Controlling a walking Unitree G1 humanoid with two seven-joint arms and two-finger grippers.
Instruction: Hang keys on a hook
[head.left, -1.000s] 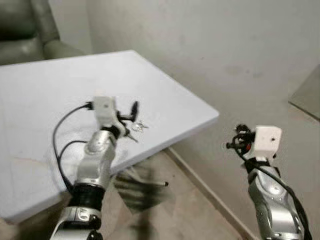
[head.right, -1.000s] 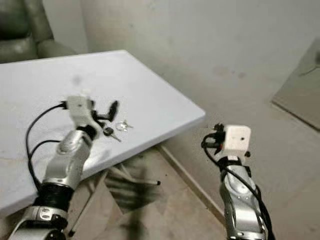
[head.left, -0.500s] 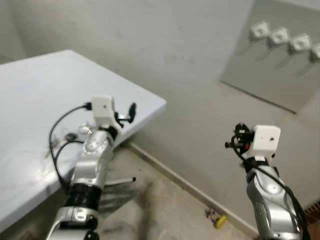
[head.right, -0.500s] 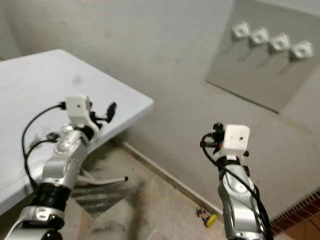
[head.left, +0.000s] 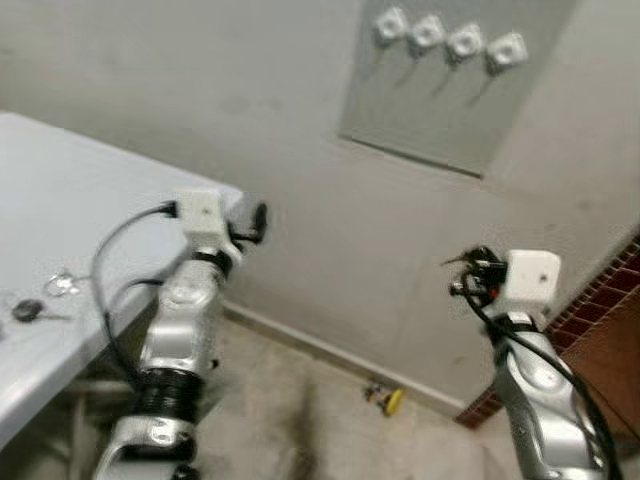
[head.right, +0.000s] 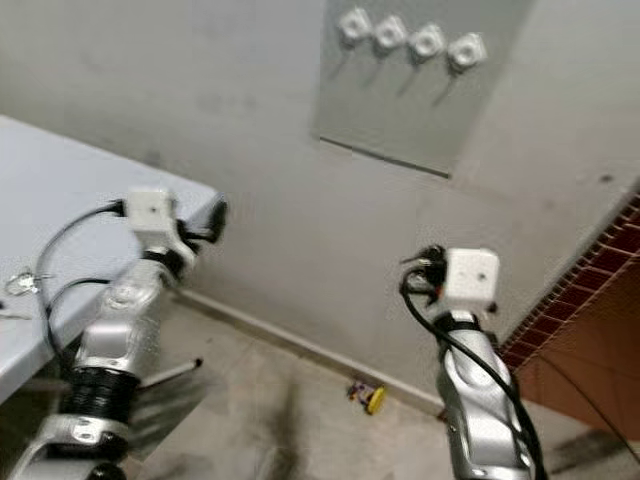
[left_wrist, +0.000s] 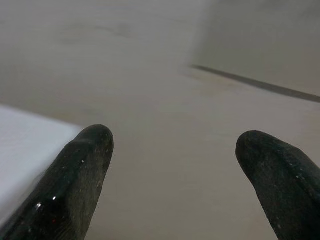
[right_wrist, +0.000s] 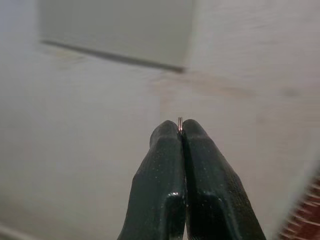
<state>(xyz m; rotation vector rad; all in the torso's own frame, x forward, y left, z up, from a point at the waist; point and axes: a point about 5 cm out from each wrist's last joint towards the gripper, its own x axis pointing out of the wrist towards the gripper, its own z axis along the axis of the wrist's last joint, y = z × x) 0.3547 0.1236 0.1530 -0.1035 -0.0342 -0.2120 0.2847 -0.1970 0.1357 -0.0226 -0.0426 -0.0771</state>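
Left eye view, a humanoid robot faces a pale wall where four white hooks (head.left: 447, 38) sit in a row on a grey panel (head.left: 440, 110) at twelve o'clock, while the key it must hang now is in its right gripper and other keys lie on the white table (head.left: 60, 215) at nine o'clock, a bright ring beside a dark-headed key, near the table's front edge and well apart from both arms. Left gripper (left_wrist: 172, 170) is raised near the table's corner with its fingers spread wide and nothing between them. Right gripper (right_wrist: 181, 127), held up at four o'clock, has its fingers pressed together; a thin metallic sliver shows at their tips, part of the held key. The keys look light, stiff and smooth, likely to slide on the tabletop and to swing loosely once lifted; the ring appears the better place to pinch, since it would leave an open loop to slip over a hook. Motion blur softens the whole scene, so the hooks' shape and the number of keys are hard to make out. A small yellow object (head.left: 388, 400) lies on the floor by the wall at six o'clock.
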